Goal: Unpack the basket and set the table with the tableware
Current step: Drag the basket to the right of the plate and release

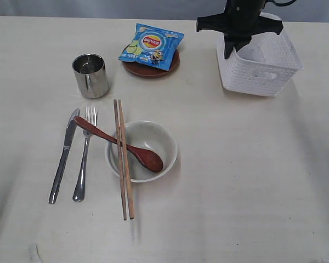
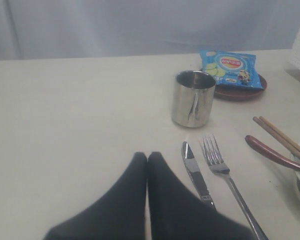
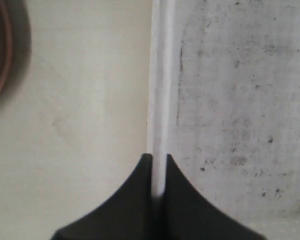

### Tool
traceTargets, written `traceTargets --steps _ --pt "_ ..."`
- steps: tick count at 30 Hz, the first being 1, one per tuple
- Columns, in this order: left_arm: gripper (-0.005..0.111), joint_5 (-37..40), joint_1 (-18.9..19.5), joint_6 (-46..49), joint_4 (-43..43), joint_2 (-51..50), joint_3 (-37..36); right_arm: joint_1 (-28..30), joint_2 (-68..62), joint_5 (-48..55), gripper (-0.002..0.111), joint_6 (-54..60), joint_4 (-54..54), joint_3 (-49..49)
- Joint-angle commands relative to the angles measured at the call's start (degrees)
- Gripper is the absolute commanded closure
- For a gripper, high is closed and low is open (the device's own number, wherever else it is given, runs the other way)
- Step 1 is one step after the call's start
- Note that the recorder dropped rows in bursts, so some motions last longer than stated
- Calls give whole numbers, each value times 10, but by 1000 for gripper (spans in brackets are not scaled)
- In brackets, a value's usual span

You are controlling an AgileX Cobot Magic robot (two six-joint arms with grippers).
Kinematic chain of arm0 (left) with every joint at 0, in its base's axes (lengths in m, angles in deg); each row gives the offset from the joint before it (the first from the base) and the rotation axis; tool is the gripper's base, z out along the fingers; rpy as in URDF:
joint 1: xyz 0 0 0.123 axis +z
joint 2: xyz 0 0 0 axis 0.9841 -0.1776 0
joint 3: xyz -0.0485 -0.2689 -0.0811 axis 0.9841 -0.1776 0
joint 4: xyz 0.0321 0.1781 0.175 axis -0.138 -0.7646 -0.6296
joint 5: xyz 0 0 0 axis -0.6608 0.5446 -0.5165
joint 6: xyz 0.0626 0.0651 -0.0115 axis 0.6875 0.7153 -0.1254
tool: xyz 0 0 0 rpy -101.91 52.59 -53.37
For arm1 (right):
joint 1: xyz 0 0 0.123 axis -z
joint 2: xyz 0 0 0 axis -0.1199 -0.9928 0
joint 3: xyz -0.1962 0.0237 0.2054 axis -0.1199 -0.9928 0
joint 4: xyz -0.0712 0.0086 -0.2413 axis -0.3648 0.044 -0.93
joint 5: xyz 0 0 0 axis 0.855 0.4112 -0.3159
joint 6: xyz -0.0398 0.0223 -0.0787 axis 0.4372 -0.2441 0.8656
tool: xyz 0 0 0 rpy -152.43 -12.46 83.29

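Bench (image 1: 252, 181): lots of bare room front and right, left half crowded. Basket (image 1: 263, 71) sits back right, close to the far edge, and looks emptied. Bowl (image 1: 167, 143) w/ spoon (image 1: 120, 144) in it and chopsticks (image 1: 124, 164) across the rim. Mug (image 1: 90, 75), plate (image 1: 148, 70) under chips packet (image 1: 152, 45), fork (image 1: 83, 159) and knife (image 1: 63, 156) are all out, so setting looks approx done. Right claw (image 3: 159, 159) is pinched tight on basket wall. Left claw (image 2: 147, 156) is closed and empty, well away from knife.
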Motion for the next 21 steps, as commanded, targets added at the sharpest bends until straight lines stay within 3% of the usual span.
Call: traceTargets --steps 1,15,21 --pt "107 -6 -3 -2 -5 1 -2 3 2 0 108 10 21 1" --pt "107 -6 -3 -2 -5 1 -2 -36 -16 -9 108 -16 41 1" --pt "107 -6 -3 -2 -5 1 -2 -49 -44 -13 97 -51 41 1"
